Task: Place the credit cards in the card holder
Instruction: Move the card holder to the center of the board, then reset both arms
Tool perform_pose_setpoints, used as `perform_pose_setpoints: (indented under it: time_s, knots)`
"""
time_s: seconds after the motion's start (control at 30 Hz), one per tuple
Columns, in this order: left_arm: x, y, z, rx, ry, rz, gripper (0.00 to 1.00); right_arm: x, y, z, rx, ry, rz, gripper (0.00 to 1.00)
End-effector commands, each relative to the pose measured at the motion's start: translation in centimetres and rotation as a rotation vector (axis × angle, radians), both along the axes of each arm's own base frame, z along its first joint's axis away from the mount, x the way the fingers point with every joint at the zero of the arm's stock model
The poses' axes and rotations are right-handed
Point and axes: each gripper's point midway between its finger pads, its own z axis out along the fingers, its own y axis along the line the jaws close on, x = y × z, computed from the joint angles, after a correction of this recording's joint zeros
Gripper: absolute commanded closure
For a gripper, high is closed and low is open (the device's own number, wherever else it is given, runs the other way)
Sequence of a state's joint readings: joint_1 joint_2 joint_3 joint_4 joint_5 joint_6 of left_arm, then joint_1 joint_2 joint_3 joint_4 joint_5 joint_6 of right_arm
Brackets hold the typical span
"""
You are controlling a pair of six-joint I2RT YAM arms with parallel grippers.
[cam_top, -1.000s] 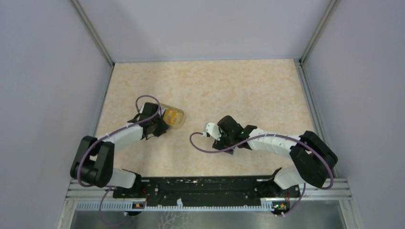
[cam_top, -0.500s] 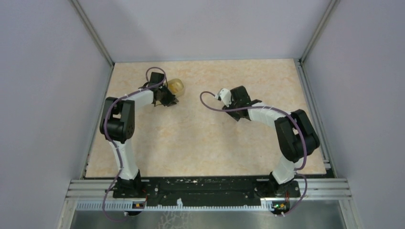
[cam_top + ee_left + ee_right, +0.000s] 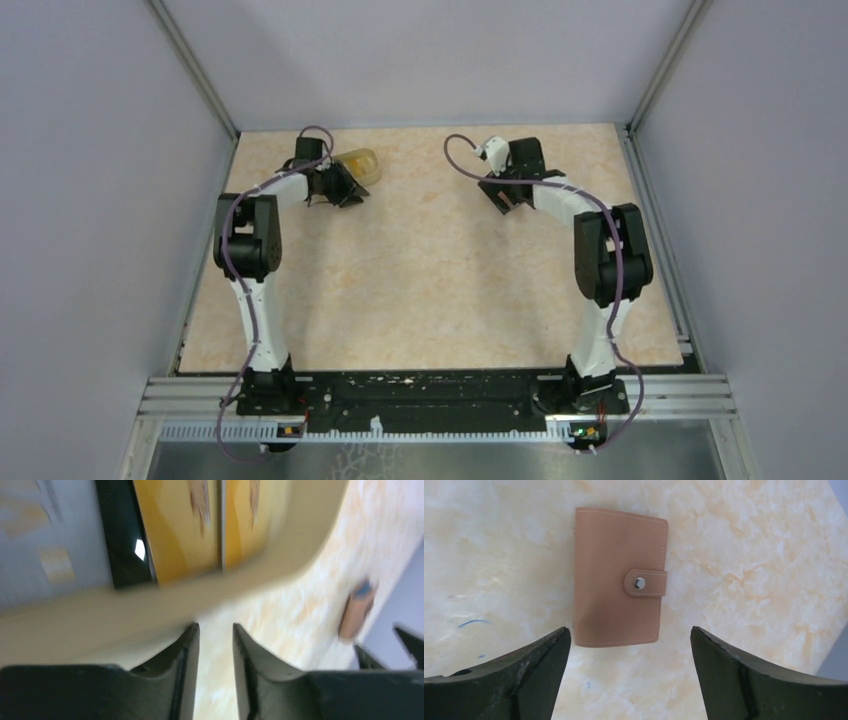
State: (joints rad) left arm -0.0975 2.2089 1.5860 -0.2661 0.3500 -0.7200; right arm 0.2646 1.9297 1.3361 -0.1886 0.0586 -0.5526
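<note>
The translucent yellowish cup (image 3: 362, 163) lies at the far left of the table, against my left gripper (image 3: 340, 188). In the blurred left wrist view the orange-yellow credit cards (image 3: 200, 525) stand inside the cup (image 3: 280, 555). My left gripper (image 3: 215, 627) has its jaws narrowly apart, tips at the cup's rim. The card holder (image 3: 619, 577) lies flat and closed, its snap tab fastened. My right gripper (image 3: 630, 635) hangs wide open and empty just above its near edge. The card holder also shows small in the left wrist view (image 3: 356, 611). From above, my right gripper (image 3: 503, 192) mostly hides it.
The tabletop (image 3: 430, 280) is beige marble-patterned and walled by grey panels on three sides. Both arms are stretched to the far end, close to the back wall. Small blue pen marks (image 3: 471, 623) dot the table near the card holder.
Both arms have swung from the middle of the table to its far end. The cup travelled with my left gripper to the far left. The card holder travelled with my right gripper to the far end.
</note>
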Motion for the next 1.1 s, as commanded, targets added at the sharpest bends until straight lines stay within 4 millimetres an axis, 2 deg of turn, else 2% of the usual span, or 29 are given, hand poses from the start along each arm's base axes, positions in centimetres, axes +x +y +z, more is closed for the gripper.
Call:
perform_pose_setpoints:
  time_s: [0.0,0.03,0.07,0.13,0.17,0.2,0.33,0.47,0.6,0.83,1.07]
  knots:
    - [-3.8,-2.5,4.8,-0.111,-0.168,-0.223,0.57,-1.5,2.6,10.7,0.231,-0.128,0.098,0.09]
    - [-4.7,-3.3,8.2,-0.152,-0.277,-0.285,0.49,-2.6,3.0,12.3,0.312,-0.128,0.116,0.06]
    - [-5.7,-4.1,10.7,-0.192,-0.371,-0.345,0.42,-3.6,3.2,14.2,0.394,-0.139,0.108,0.02]
    - [-8.2,-5.2,14.7,-0.264,-0.514,-0.444,0.26,-5.2,3.0,17.6,0.521,-0.198,0.050,0.01]
    - [-9.7,-5.5,16.3,-0.290,-0.574,-0.477,0.08,-5.9,2.5,19.0,0.577,-0.244,-0.007,0.02]
    - [-10.9,-5.6,18.0,-0.301,-0.650,-0.499,0.02,-6.7,2.1,20.3,0.637,-0.287,-0.065,0.02]
    - [-14.9,-5.3,22.0,-0.284,-0.835,-0.529,0.01,-10.0,1.0,23.9,0.747,-0.390,-0.135,0.02]
    - [-17.5,-4.9,24.3,-0.283,-0.917,-0.517,0.01,-11.8,0.7,25.6,0.777,-0.412,-0.142,0.02]
    - [-19.1,-4.6,25.0,-0.285,-0.932,-0.503,0.01,-12.9,0.9,26.3,0.799,-0.409,-0.122,0.02]
    - [-21.8,-3.8,26.3,-0.208,-1.010,-0.502,0.01,-13.4,1.3,26.3,0.843,-0.389,-0.131,0.02]
    - [-22.8,-2.4,26.8,-0.135,-1.072,-0.398,0.01,-13.2,1.7,26.8,0.871,-0.390,-0.114,0.01]
